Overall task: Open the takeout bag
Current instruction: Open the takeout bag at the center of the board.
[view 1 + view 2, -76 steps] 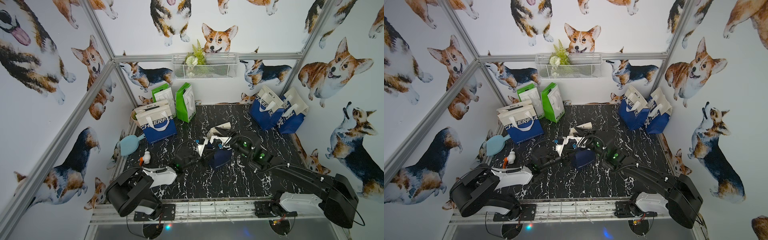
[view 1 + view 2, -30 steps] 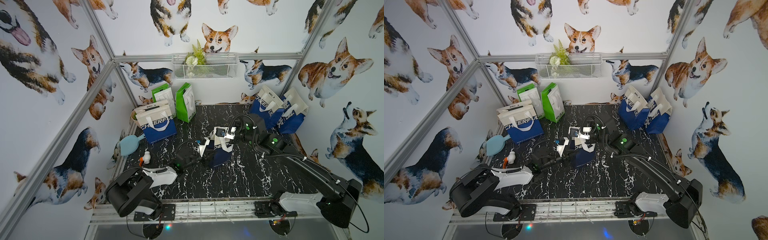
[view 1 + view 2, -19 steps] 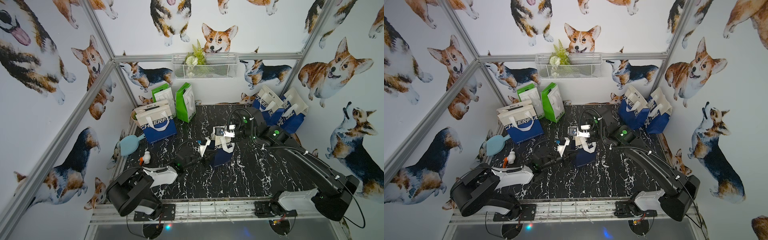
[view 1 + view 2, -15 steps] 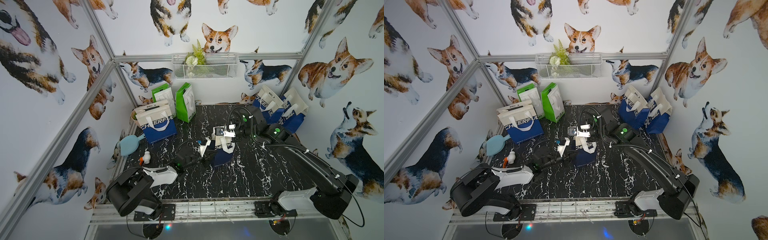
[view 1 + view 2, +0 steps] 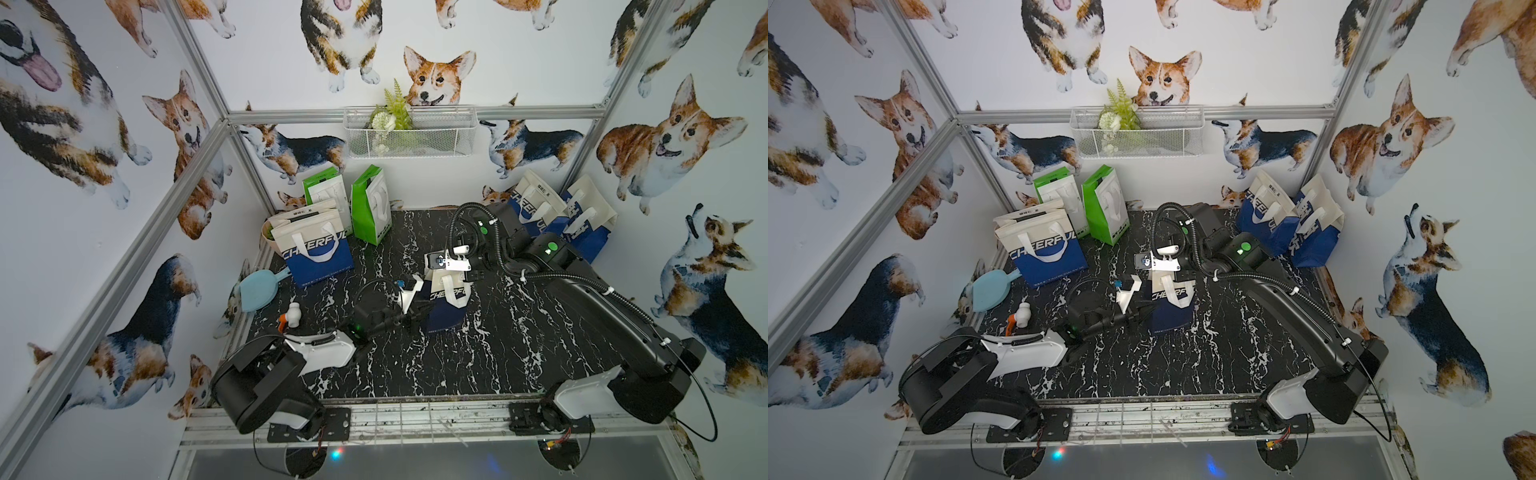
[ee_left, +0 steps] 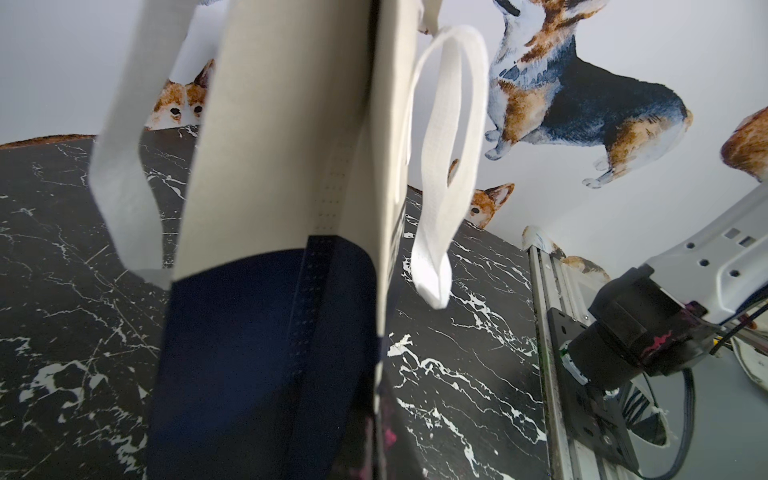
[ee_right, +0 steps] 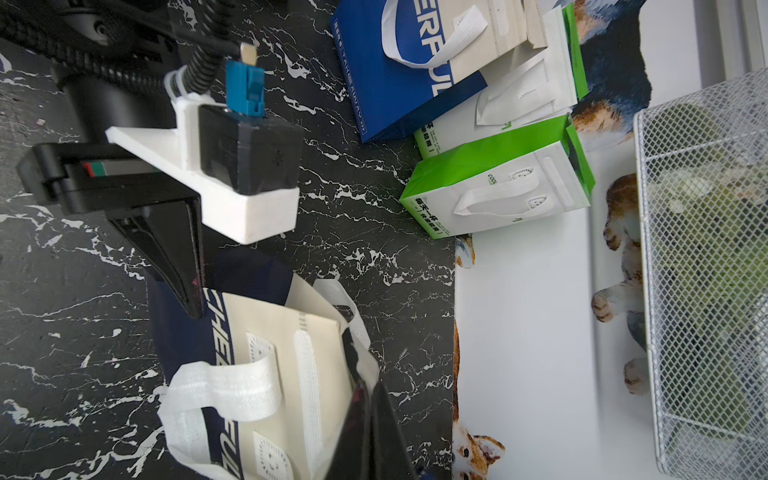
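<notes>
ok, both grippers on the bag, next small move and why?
Probably draw the right gripper away from the left gripper: both look shut on the bag, right at the rim, left low on its side, and the mouth gapes only slightly.

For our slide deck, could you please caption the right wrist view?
Takeout bag gripped at two places: right gripper shut on its top rim, left gripper shut on its navy side.

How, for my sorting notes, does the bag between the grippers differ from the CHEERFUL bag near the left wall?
The middle bag is smaller than the left bag. The middle bag's lower half is dark navy, the left bag's brighter blue. The left gripper and right gripper pinch the middle bag; the left bag stands untouched. Both have cream tops, white handles and CHEERFUL lettering.
</notes>
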Action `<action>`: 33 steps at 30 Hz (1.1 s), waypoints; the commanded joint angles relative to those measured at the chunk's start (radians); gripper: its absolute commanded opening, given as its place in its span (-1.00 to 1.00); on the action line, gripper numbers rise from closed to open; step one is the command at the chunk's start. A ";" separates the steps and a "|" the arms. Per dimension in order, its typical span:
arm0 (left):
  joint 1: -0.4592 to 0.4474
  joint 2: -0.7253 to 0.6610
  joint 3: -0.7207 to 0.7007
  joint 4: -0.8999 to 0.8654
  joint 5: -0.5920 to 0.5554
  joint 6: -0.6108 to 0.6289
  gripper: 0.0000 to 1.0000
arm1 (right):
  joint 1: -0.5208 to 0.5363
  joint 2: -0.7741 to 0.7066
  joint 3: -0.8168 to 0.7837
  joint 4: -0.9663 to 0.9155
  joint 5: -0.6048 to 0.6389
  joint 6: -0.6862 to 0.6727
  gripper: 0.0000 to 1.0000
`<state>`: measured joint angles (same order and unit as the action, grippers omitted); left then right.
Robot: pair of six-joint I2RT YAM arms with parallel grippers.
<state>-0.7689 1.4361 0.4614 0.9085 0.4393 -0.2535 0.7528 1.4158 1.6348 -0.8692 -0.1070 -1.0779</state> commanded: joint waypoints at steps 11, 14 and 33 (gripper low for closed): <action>-0.002 -0.006 0.011 -0.038 0.009 0.026 -1.00 | -0.007 0.051 0.114 -0.079 0.001 -0.023 -1.00; -0.002 0.000 0.020 -0.046 0.008 0.009 -1.00 | -0.007 0.072 0.154 -0.109 -0.002 -0.025 -1.00; -0.002 -0.002 0.024 -0.098 -0.026 0.062 -1.00 | -0.007 0.130 0.285 -0.256 -0.024 -0.002 -1.00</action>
<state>-0.7689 1.4300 0.4847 0.8577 0.4217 -0.2127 0.7456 1.5463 1.9015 -1.1412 -0.1059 -1.0756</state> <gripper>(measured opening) 0.054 0.049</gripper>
